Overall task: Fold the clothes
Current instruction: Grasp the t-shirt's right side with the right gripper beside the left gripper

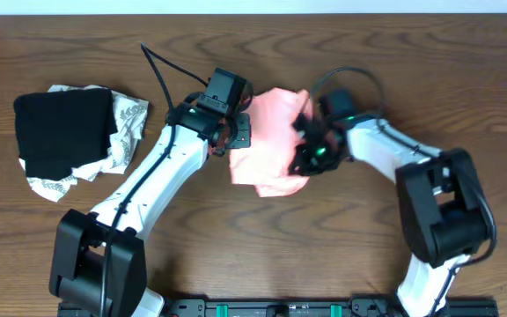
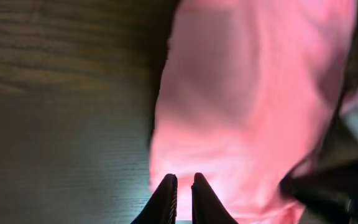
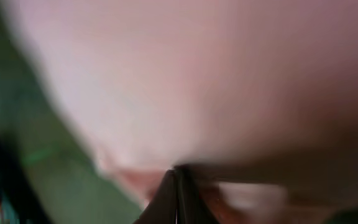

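— At the middle of the table (image 1: 341,53), what lies there?

— A salmon-pink T-shirt (image 1: 267,145), bunched into a loose heap on the wood, with both arms reaching toward it from either side. No lettering shows from above.

— How does the left gripper (image 2: 184,184) stand?

— Its fingers are drawn almost together at the shirt's near edge, hovering above the pink cloth with nothing between the tips. It sits at the heap's left side.

— And the right gripper (image 3: 176,177)?

— Its fingers are pressed together, right up against the cloth on the heap's right side. The wrist view is blurred, so I cannot tell whether any cloth is caught between them.

— Anything else on the table?

— Well apart, at the left end, a folded black garment (image 1: 60,132) lies on top of a crumpled white cloth (image 1: 130,119) with a grey pattern.
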{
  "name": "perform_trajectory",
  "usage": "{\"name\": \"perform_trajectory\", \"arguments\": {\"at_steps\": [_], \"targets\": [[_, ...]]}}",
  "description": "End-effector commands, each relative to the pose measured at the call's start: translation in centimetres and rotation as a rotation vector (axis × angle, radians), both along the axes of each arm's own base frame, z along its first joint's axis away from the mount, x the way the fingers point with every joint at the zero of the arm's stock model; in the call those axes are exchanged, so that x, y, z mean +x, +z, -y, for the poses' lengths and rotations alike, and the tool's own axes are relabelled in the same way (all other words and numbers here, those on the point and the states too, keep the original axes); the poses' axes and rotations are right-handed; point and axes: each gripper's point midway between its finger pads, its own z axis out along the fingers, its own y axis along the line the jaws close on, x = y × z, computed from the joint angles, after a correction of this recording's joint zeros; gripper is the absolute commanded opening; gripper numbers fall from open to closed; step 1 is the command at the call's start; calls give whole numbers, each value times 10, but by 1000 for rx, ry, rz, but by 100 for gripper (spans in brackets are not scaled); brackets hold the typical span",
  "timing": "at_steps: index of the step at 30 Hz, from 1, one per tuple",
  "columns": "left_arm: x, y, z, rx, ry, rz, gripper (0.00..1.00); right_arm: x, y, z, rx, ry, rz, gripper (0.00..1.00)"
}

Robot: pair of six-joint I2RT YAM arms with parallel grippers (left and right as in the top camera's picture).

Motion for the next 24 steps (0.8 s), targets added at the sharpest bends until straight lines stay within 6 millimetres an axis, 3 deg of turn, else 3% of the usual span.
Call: {"name": "perform_trajectory", "arguments": {"at_steps": [1, 6, 9, 11, 15, 20, 24], "targets": [[0, -2, -6, 29, -3, -6, 11, 5, 41, -11, -12, 62, 179, 2], [-3, -4, -7, 30, 11, -25, 16, 66, 98, 40, -203, -255, 467, 6], [-9, -8, 3, -29, 14, -55, 17, 94, 131, 48, -137, -319, 602, 7], [-15, -12, 15, -84, 15, -95, 17, 106, 141, 44, -73, -326, 639, 4], [-23, -24, 46, -168, -14, -146, 16, 122, 129, 37, -42, -325, 657, 4], [-30, -51, 80, -178, -47, -177, 12, 149, 88, 20, 38, -374, 608, 4], [-42, -72, 91, -162, -33, -236, 9, 161, 63, 3, 167, -405, 534, 5]]}}
